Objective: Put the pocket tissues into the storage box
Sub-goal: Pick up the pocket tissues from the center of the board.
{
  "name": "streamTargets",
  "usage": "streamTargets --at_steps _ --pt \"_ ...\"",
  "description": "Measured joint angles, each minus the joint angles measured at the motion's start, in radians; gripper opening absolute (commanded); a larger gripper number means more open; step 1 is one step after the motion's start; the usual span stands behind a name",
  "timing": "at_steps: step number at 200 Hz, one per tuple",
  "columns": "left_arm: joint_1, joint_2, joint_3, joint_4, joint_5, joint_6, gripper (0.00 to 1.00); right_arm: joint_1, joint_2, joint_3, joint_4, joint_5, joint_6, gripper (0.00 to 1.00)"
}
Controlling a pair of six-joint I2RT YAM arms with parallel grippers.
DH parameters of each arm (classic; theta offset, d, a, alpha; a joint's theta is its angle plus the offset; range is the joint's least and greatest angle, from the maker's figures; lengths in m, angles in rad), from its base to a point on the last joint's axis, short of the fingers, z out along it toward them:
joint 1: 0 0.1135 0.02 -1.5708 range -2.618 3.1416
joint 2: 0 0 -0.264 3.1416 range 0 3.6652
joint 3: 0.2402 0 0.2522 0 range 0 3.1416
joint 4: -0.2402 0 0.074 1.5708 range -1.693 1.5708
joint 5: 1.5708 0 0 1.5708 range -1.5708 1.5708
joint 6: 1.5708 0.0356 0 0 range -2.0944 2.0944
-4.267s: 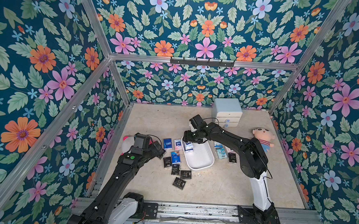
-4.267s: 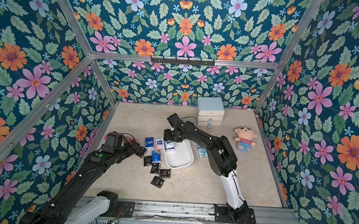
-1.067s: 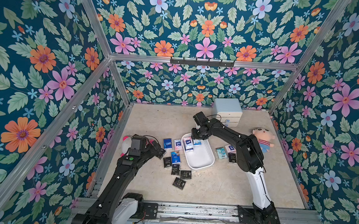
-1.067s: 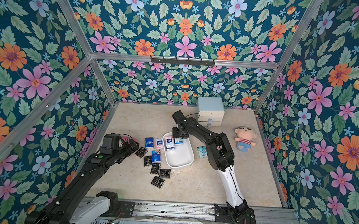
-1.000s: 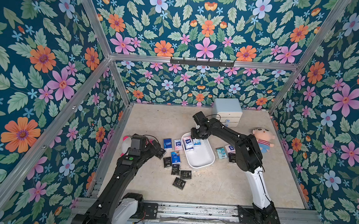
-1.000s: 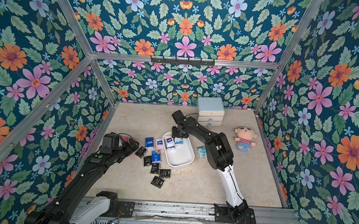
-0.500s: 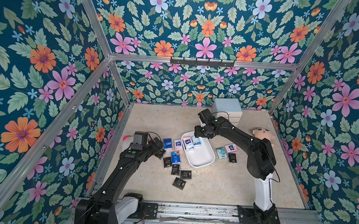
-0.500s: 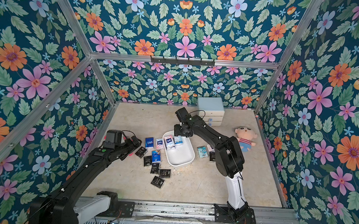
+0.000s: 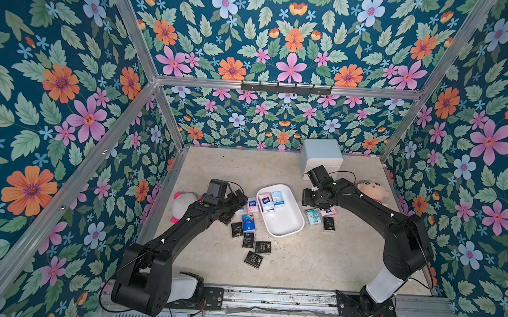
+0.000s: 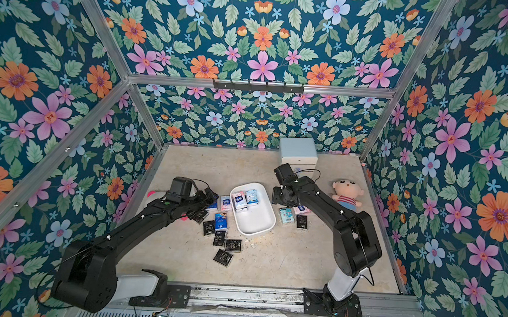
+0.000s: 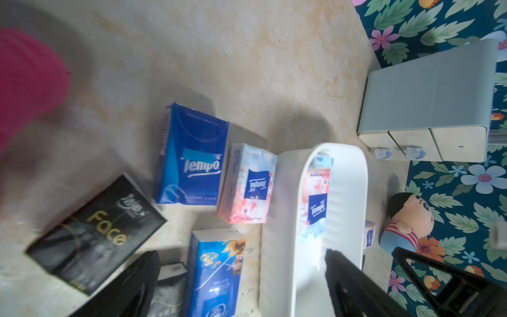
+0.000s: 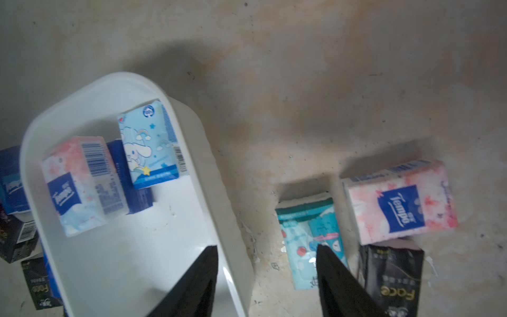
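Storage box: a white tub (image 9: 285, 224) near the middle of the table (image 9: 316, 259), set at a slant.
Inside the box: three pocket tissues at its far end, a pink packet (image 12: 76, 189), a light blue packet (image 12: 149, 148) and a dark blue packet (image 12: 137, 197) partly under both.
Right of the box: a teal packet (image 12: 307, 233), a second pink packet (image 12: 400, 203) and a black packet (image 12: 392, 274) lie close together on the table.
Left of the box: a cluster of packets (image 9: 248, 223), blue, pink and black, lies flat on the table.
Left gripper (image 11: 240, 254): spread wide and empty, above the cluster beside the box's left rim.
Right gripper (image 12: 266, 248): about half spread with nothing between its fingers; one finger is above the box's right rim, the other above the teal packet.
Far edge: a pale blue drawer cabinet (image 9: 322, 157).
Right edge: a doll (image 9: 371, 190).
Left edge: a white and pink plush (image 9: 183, 201).
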Motion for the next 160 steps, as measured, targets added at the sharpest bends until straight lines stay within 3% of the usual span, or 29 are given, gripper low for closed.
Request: streamTargets --at_steps 28,66,108,160 --pt "-0.067 0.065 0.058 0.034 -0.022 -0.026 0.99 -0.015 -0.016 -0.085 0.018 0.003 -0.021 0.73" --pt "-0.086 0.072 0.09 0.047 -0.054 -0.049 0.99 -0.018 0.024 -0.126 0.046 -0.008 -0.068 0.81" --pt "-0.086 0.004 0.064 0.026 -0.087 -0.052 0.99 -0.019 0.09 -0.117 0.072 0.003 -0.111 0.81" --pt "-0.086 -0.087 -0.01 -0.006 -0.138 -0.075 0.99 -0.019 0.154 -0.089 0.09 0.026 -0.156 0.68"
